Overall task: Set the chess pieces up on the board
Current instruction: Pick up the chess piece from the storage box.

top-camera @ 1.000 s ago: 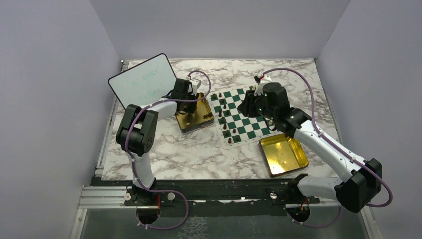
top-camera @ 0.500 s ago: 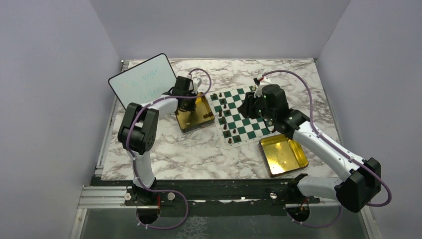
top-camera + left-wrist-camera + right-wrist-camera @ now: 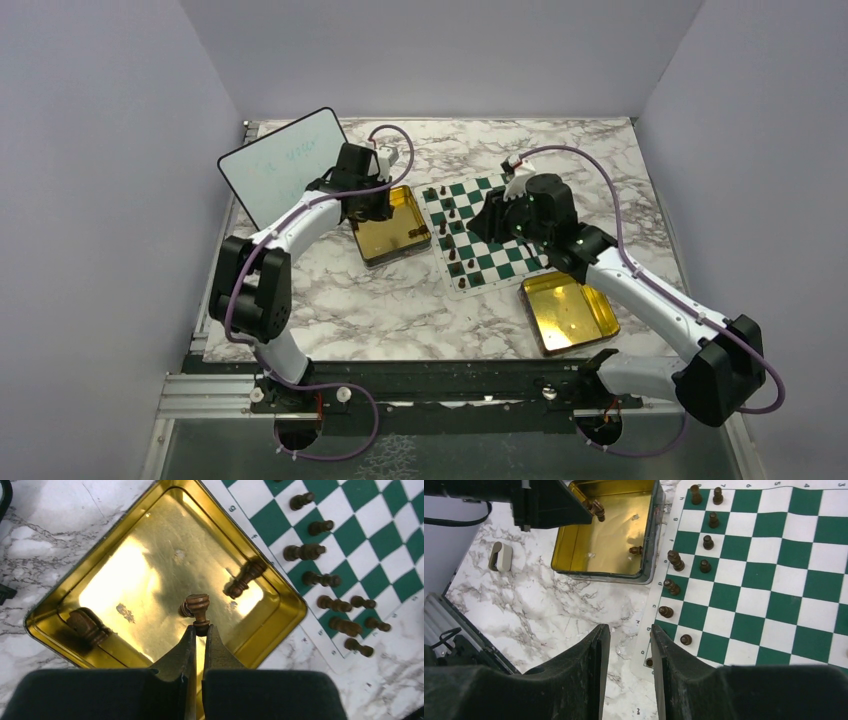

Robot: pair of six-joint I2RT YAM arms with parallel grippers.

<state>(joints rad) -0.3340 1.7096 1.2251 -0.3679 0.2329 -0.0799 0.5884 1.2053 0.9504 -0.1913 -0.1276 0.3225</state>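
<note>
1. Left arm: rises from its base at the near edge, elbow bent out to the left, forearm reaching to the far right. The wrist hangs over the left gold tin (image 3: 46, 624).
2. Left gripper (image 3: 200, 630): pointing down into the tin, fingers pressed together on the head of one dark brown piece (image 3: 196, 607). The wrist view does not show whether the piece is clear of the tin floor.
3. Right arm: elbow low at the near right, forearm stretching to the far left, wrist above the board (image 3: 500, 255).
4. Right gripper (image 3: 630, 635): fingers spread with a plain gap, nothing between them. It is aimed at the board's left border and the marble table (image 3: 400, 300) beside it.
5. Chess pieces (image 3: 674, 559): dark brown figures standing in the two files along the board's left side. The rest of the squares in view are bare.
6. Tin contents: two more dark pieces, one tilted near the board-side wall (image 3: 245, 577) and one in the opposite corner (image 3: 87, 625).
7. Second gold tin (image 3: 570, 310): lies just off the board's near corner, by the right forearm.
8. Whiteboard (image 3: 285, 165): propped at the far left, just beyond the left wrist.
</note>
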